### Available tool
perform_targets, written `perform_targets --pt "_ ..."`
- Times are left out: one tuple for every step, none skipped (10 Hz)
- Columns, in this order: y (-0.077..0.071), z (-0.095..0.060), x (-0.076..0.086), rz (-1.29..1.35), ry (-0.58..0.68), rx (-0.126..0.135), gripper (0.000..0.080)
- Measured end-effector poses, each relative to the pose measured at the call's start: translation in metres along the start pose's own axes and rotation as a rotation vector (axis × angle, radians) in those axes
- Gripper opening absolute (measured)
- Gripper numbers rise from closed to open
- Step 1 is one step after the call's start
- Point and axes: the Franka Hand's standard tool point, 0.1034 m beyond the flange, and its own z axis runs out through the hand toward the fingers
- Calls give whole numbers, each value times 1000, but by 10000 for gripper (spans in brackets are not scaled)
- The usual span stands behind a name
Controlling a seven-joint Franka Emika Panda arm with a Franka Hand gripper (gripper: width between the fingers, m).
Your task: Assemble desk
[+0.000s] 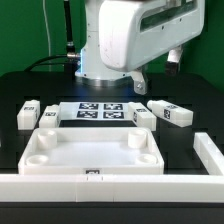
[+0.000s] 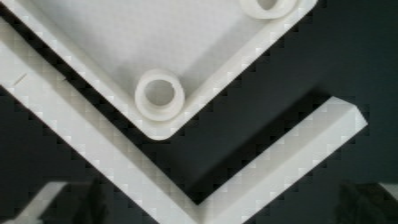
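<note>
Our jaws hang wide apart and empty over the desk top [image 1: 95,150], just beside the wall [image 1: 60,181] on the bench [image 1: 12,150]. Dropping carelessly, we could hit its corner socket [image 2: 160,93] and shove it askew.

The desk top [image 1: 95,152] is white with a black-and-white tag on its near side, its round corner socket [image 2: 160,93] looking slightly creamier in the wrist view, and the table [image 1: 10,150] under it is black. Each leg [image 1: 170,114] is white with black-and-white square tags, and the far marker board [image 1: 100,110] is white with black-and-white patterned tags. The near border wall [image 1: 60,182] and the arm [image 1: 125,40] are plain white, against a green backdrop [image 1: 25,30] at the exterior view's left.
</note>
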Motion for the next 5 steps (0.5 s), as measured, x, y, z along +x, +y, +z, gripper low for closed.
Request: perform_targets --pt "0 0 0 0 0 0 650" --pt "0 0 0 0 0 0 650" --pt "0 0 0 0 0 0 650" --pt "0 0 0 0 0 0 650" --pt "2 1 -2 -54 5 -11 650"
